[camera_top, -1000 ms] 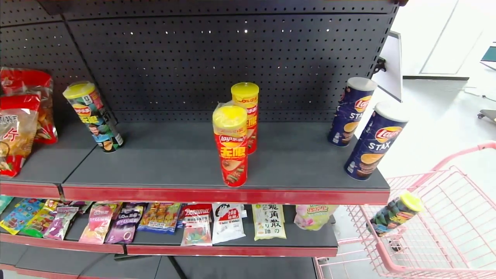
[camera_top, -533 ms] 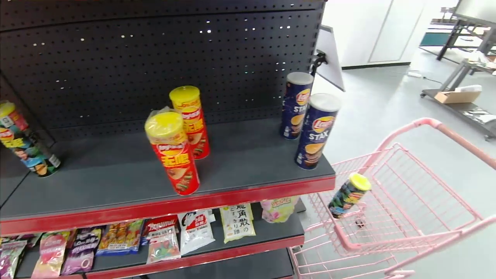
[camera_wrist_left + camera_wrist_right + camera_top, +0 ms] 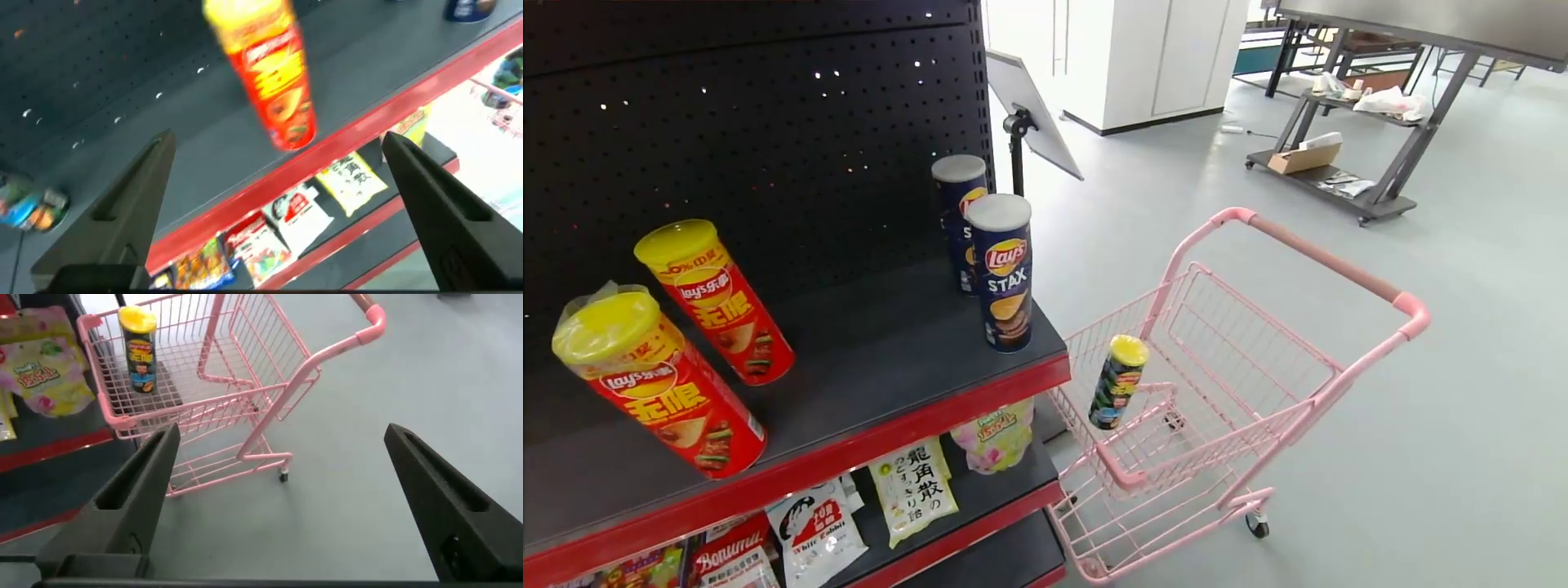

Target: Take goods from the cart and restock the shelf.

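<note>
Leaning, seemingly, in pink cart [image 3: 1327, 261]: can [image 3: 1117, 382]; left pincer [image 3: 276, 140], right pincer [image 3: 282, 431] spread.

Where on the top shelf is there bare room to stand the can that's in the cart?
The widest bare patch of the top shelf lies between the rear red can and the front blue can, running to the red front edge. The right end is crowded by both blue cans, the left by both red ones. Snack packets fill the lower shelf.
</note>
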You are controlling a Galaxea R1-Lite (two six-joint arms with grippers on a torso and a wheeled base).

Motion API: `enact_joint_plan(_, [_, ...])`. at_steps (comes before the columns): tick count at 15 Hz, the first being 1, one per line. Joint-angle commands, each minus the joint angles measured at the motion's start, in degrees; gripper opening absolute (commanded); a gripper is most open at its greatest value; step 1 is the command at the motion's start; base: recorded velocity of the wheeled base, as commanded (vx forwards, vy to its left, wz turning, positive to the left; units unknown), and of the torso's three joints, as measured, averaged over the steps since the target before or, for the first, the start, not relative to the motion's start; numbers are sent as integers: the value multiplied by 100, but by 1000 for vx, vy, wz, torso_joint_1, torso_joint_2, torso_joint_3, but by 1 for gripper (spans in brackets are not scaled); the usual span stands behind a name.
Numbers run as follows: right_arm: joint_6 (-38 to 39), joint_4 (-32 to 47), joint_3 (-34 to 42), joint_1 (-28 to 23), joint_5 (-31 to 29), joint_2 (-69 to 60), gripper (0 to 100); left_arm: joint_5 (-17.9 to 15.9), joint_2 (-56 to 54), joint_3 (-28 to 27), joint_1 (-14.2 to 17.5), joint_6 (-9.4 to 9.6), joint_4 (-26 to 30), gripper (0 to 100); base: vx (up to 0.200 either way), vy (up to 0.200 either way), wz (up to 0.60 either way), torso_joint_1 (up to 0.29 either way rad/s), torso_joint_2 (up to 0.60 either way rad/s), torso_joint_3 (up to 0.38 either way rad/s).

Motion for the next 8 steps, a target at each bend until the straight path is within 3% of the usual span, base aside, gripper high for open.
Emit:
enact_joint_plan(1, [-6, -3, 5, -7, -35, 25, 100, 7, -22, -4, -13, 2, 1, 100, 0, 0, 0, 0, 0, 0])
enact_joint_plan(8, [-33, -12, 84, 1, -202, -19, 100, -1, -330, 110, -74, 2, 19, 100, 0, 0, 0, -117, 267, 153])
